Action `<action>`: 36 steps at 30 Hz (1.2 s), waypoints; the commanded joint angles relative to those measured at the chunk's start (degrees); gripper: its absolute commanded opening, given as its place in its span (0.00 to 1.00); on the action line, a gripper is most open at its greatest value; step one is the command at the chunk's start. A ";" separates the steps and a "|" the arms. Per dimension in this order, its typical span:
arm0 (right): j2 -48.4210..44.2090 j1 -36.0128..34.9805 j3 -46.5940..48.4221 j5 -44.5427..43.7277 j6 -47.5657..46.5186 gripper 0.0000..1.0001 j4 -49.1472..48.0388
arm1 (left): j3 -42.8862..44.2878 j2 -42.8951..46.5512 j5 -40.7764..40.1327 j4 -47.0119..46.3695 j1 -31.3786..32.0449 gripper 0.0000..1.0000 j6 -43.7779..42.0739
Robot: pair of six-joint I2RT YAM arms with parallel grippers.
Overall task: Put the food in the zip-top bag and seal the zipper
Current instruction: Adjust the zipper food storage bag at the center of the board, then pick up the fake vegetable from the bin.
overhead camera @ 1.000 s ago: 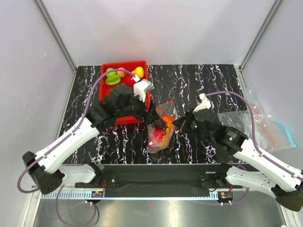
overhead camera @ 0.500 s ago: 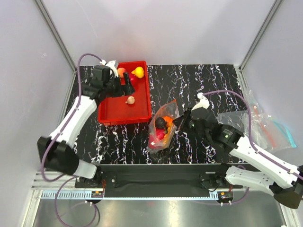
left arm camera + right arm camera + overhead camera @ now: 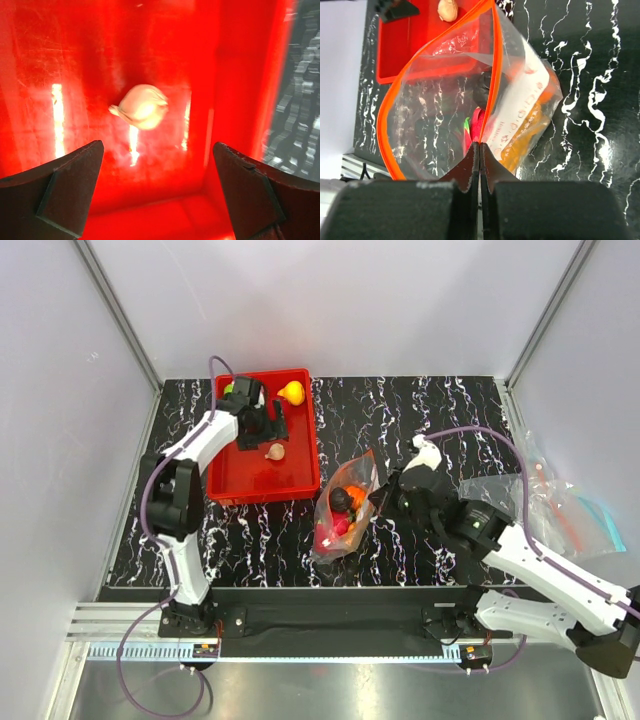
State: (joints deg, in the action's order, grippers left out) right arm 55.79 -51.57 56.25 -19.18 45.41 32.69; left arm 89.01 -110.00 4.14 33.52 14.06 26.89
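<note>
Nearest, the right gripper (image 3: 480, 145) pinches the rim of the bag (image 3: 435, 75), the fruit (image 3: 484, 89) inside blurred by plastic (dark, red, orange lumps), and beyond, the left gripper (image 3: 157, 165), beside the bag a second ago, hangs open over a pale piece (image 3: 142, 106) in the tray (image 3: 235, 75).

Nothing legible — white label (image 3: 522, 97) on zip-top bag (image 3: 430, 85) carries reddish print, too blurred to read.

Black marbled table (image 3: 420, 410), seemingly pale lilac walls (image 3: 350, 300)
</note>
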 commanded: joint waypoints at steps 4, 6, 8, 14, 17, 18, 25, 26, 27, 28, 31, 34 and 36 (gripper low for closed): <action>-7.00 0.42 -0.17 -2.44 -1.20 0.00 1.94 | 9.85 -7.68 -10.20 4.97 0.35 0.98 -4.56; -8.23 0.42 -1.05 -2.00 -1.46 0.00 1.77 | 10.92 -9.97 -9.86 5.77 0.26 0.94 -4.92; -8.59 0.42 -1.49 -2.00 -1.46 0.00 1.59 | 9.96 -10.41 -8.72 4.11 0.35 0.91 -5.01; -7.10 0.42 -0.79 -1.83 -1.38 0.00 1.59 | 9.95 -13.39 -6.35 4.45 0.35 0.77 -6.24; -5.69 0.33 -0.35 -1.30 -1.46 0.00 0.63 | 9.95 -14.46 -2.39 4.28 0.35 0.57 -7.12; -5.00 0.42 -0.26 -0.86 -1.72 0.00 0.45 | 9.87 -14.46 -1.95 4.01 0.44 0.44 -7.21; -3.15 0.33 0.44 -0.86 -1.64 0.00 -0.16 | 8.29 -7.18 1.12 2.09 0.52 0.16 -6.78; -2.80 0.42 0.35 -0.69 -1.55 0.00 -0.34 | 6.63 -3.68 2.00 1.30 0.52 0.16 -6.33; -2.10 0.42 0.53 -0.42 -1.72 0.00 -0.43 | 5.31 -1.65 3.75 0.24 0.79 0.17 -5.28; -1.65 0.33 0.62 -0.33 -1.90 0.00 -0.61 | 4.25 2.64 4.38 -1.86 1.22 0.17 -4.93; 0.37 0.42 1.41 -0.68 -1.99 0.00 0.27 | 2.83 8.46 3.86 -2.15 3.95 0.18 -5.10; 1.77 0.42 2.54 -0.77 -1.73 0.00 0.80 | 2.75 15.23 3.07 -1.53 7.11 0.19 -5.62; 1.87 0.33 2.72 -0.33 -1.20 0.00 0.54 | 2.48 19.98 2.89 -1.26 9.47 0.20 -6.06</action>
State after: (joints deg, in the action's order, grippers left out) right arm 57.63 -51.57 55.94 -19.79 44.18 34.24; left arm 91.11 -97.03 5.82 34.54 20.40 21.30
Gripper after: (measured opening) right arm 0.010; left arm 0.318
